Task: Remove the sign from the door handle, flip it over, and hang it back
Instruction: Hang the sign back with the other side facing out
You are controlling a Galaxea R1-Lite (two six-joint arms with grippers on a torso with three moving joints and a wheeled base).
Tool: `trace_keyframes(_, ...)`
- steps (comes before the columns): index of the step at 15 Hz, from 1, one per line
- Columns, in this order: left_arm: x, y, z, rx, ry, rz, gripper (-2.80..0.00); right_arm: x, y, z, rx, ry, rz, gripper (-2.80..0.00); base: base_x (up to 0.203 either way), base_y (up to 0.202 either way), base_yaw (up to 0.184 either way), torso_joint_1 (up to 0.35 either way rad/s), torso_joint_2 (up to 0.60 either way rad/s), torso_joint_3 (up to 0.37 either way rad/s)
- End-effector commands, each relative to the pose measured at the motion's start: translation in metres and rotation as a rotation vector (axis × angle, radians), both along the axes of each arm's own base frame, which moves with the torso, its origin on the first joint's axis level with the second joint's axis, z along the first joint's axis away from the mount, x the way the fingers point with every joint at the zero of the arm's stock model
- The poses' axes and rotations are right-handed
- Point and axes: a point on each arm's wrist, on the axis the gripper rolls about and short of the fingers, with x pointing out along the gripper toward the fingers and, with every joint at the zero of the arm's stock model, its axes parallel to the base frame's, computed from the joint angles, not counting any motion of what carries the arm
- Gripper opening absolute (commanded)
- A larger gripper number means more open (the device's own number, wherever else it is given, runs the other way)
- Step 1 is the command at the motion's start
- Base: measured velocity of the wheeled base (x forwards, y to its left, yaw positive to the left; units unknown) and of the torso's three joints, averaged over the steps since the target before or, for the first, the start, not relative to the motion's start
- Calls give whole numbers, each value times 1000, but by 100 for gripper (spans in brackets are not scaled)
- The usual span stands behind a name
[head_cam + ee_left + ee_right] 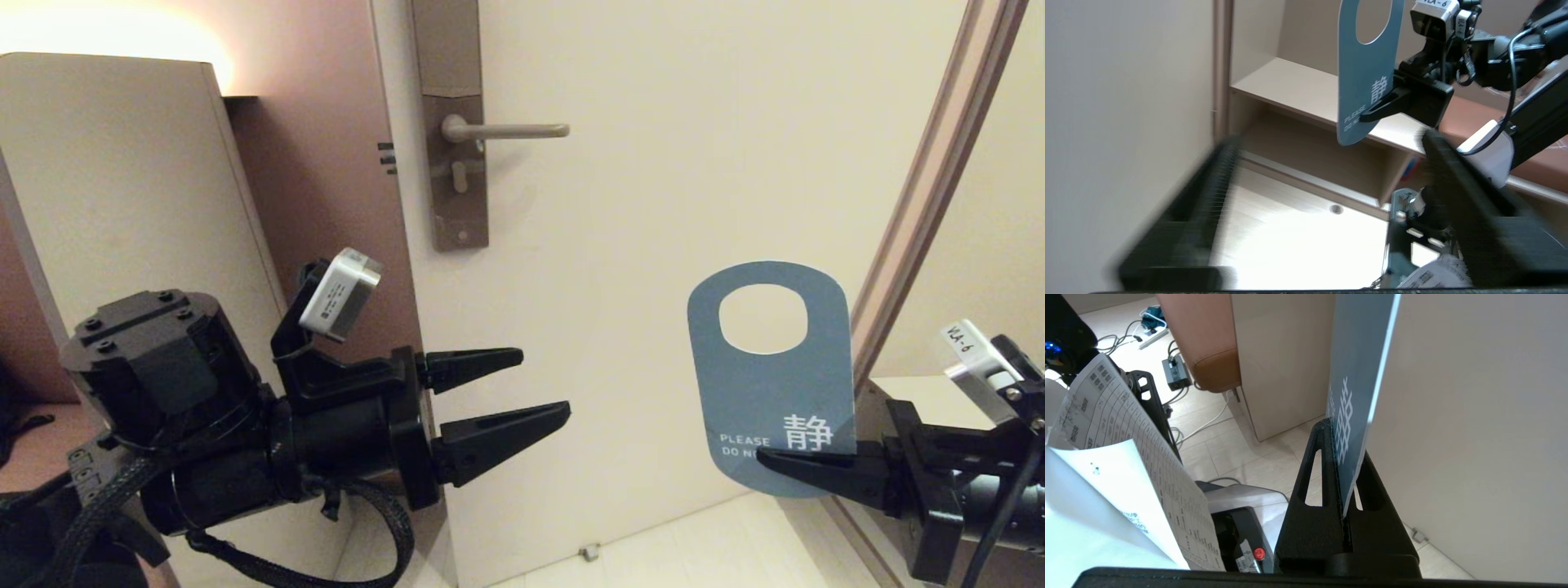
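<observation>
Right end effector pinching the sign's lower edge, teal face showing, below and right of the door handle, well apart; left end effector hovering open-fingered, empty, below the handle

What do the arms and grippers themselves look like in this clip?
Both arms are matte black. The left gripper and right gripper have long tapering black fingers, slotted on the right one. Each wrist carries a small white-grey camera block; braided black cable loops under the left arm.

Black arms, braided cables, tapered black pincer fingers.
</observation>
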Motion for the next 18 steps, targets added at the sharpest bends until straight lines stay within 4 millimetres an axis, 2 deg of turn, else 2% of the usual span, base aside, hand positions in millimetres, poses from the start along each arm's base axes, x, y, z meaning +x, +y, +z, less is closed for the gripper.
trace_keyframes(1, -9, 11, 5, -13, -21, 11, -280, -4, -1, 0, 3, -6, 5, -280, 0, 0, 0, 0, 0, 0)
trace_keyframes(5, -15, 37, 1, 25, -24, 158, -280, -10, -2, -3, 2, -1, 5, -280, 0, 0, 0, 0, 0, 0)
trace_keyframes(7, -13, 62, -4, 95, -28, 288, -280, -10, -3, -3, 3, -5, 5, -280, 0, 0, 0, 0, 0, 0)
trace_keyframes(11, -20, 122, -12, 253, -63, 604, -280, -10, -3, -3, -7, -5, -20, -280, 0, 0, 0, 0, 0, 0)
trace_keyframes(13, -28, 151, -12, 272, -58, 767, -280, -9, -3, -4, -10, 1, -22, -280, 0, 0, 0, 0, 0, 0)
trace_keyframes(15, -48, 173, -19, 296, -51, 933, -280, -9, -3, -5, -10, 2, -22, -280, 0, 0, 0, 0, 0, 0)
trace_keyframes(18, -68, 185, -35, 391, -22, 1149, -280, -9, -3, -5, -19, 0, -44, -280, 0, 0, 0, 0, 0, 0)
